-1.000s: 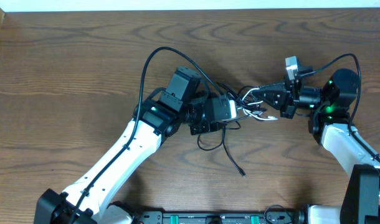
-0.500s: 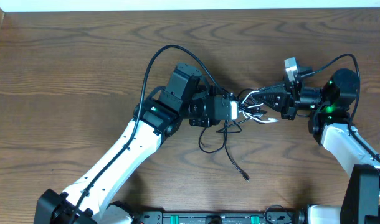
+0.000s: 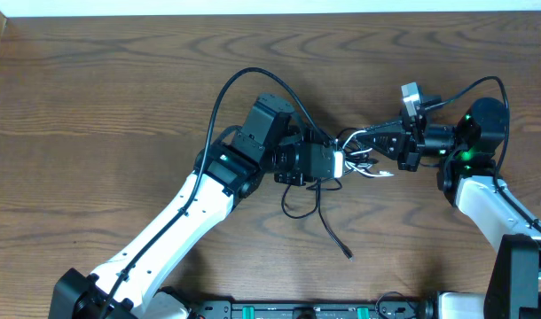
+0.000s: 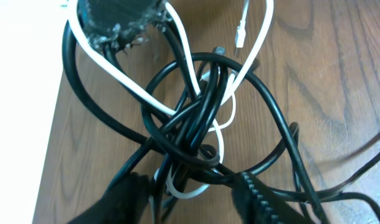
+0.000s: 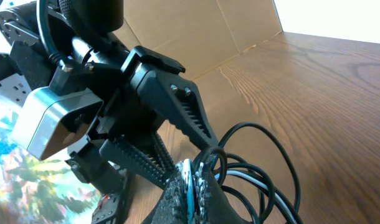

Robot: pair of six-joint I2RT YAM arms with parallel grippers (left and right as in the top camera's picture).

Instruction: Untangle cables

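- Black for the most part, one of them white: cables [image 3: 363,166] bunched in a knot held above the wood-grain table [image 3: 93,97], right between the two grippers.
- Overhead only: one black strand trailing out of the knot toward the near edge and ending in a small plug [image 3: 347,253]. A loose black loop beside it, just below the left gripper [image 3: 346,162]. A green light [image 3: 466,156] glowing on the right arm's joint.
- Left wrist view only: the knot up close, with smooth, glossy black cords looping over and through one another. The white cord [image 4: 135,86], thinner, woven through the middle, and a small white plug end [image 4: 240,34] hanging free near the top.
- Same view, bottom of frame: ribbed black fingers [image 4: 255,196] of the left gripper spread wide, one on each side of the bundle and not pinching it, so released.
- Same view, top of frame: right gripper [image 4: 115,18], with rough, dark, pitted pads clenched on the white cord and at least one black one.
- Right wrist view only: the right gripper's own pads pressed tight together, a pale strip of cord sandwiched between them. Black loops arching out to the right over the tabletop.
- Also from the right wrist: the left gripper face-on, its saw-toothed fingers splayed in a V and their tips close to the clamped cords. A silver-grey camera housing [image 5: 53,124] with rounded corners on its side, and a plain brown cardboard box [image 5: 196,31] with folded flaps behind.
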